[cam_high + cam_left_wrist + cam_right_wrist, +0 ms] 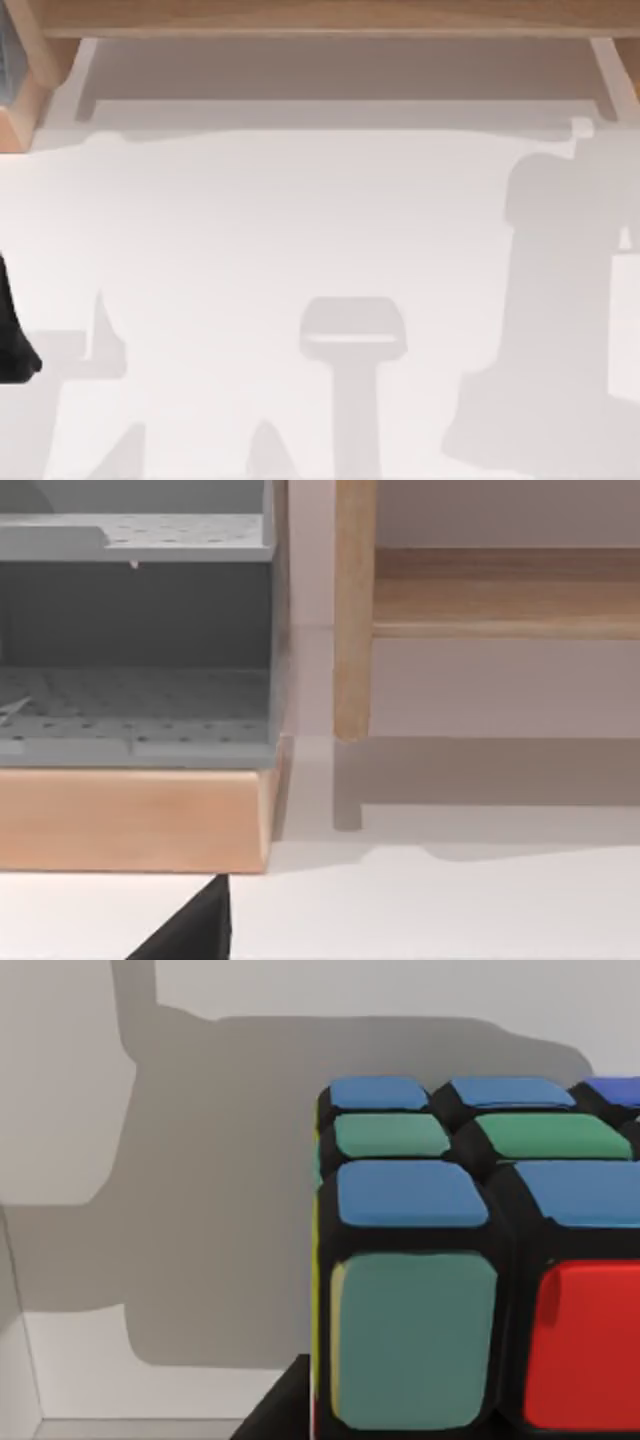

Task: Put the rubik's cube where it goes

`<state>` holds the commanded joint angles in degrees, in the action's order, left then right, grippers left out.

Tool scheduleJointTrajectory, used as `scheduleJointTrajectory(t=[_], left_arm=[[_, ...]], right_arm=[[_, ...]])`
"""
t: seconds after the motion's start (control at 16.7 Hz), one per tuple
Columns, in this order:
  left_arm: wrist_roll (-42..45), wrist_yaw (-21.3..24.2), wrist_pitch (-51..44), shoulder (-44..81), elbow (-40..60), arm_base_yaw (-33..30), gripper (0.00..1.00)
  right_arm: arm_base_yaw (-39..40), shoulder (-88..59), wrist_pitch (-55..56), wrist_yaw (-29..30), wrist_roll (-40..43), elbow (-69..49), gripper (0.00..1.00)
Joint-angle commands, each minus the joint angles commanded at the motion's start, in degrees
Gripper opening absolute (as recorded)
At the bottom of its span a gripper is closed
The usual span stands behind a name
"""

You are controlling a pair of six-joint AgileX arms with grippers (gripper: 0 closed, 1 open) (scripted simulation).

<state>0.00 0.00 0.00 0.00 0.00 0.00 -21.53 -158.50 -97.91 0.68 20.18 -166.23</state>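
1. From the top view you're looking down on a white table (pixel 300 220) crossed by grey shadows, with a wooden shelf (pixel 330 18) running along its far edge.

2. At the table's far left corner sits a wooden-based unit (pixel 18 110); in the left wrist view you can see its pale wood plinth (pixel 130 815) carrying a grey perforated rack (pixel 135 705) with two tiers.

3. Just beside that rack, a wooden leg (pixel 352 610) comes down from the shelf and stops short of the table, with a wooden rail (pixel 505 595) running off from it.

4. Your left arm (pixel 14 335) is the dark shape at the left edge of the top view, near side of the table. A black wedge (pixel 190 928) pokes into the left wrist view, but you can't tell from it how the left gripper's fingers stand.

5. Now the rubik's cube (pixel 480 1260): in the right wrist view it sits very close to the camera, blue, green and red stickers in black framing, with a yellow sliver on one side edge.

6. A dark sliver (pixel 280 1410) lies at the cube's lower corner. You can't tell whether the right gripper is spread or pinching the cube.

7. Behind the cube is a white surface (pixel 80 1080) with a broad grey shadow (pixel 220 1190) across it.
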Motion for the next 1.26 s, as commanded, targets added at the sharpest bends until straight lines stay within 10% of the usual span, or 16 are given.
scheduleJointTrajectory(t=[0.12,0.9,1.26], left_arm=[[0.0,0.0,0.0,0.0,0.0,0.0,1.00],[0.0,0.0,0.0,0.0,0.0,0.0,1.00],[0.0,0.0,0.0,0.0,0.0,0.0,1.00]], right_arm=[[0.0,0.0,0.0,0.0,0.0,0.0,0.00],[0.0,0.0,0.0,0.0,0.0,0.0,0.98],[0.0,0.0,0.0,0.0,0.0,0.0,1.00]])
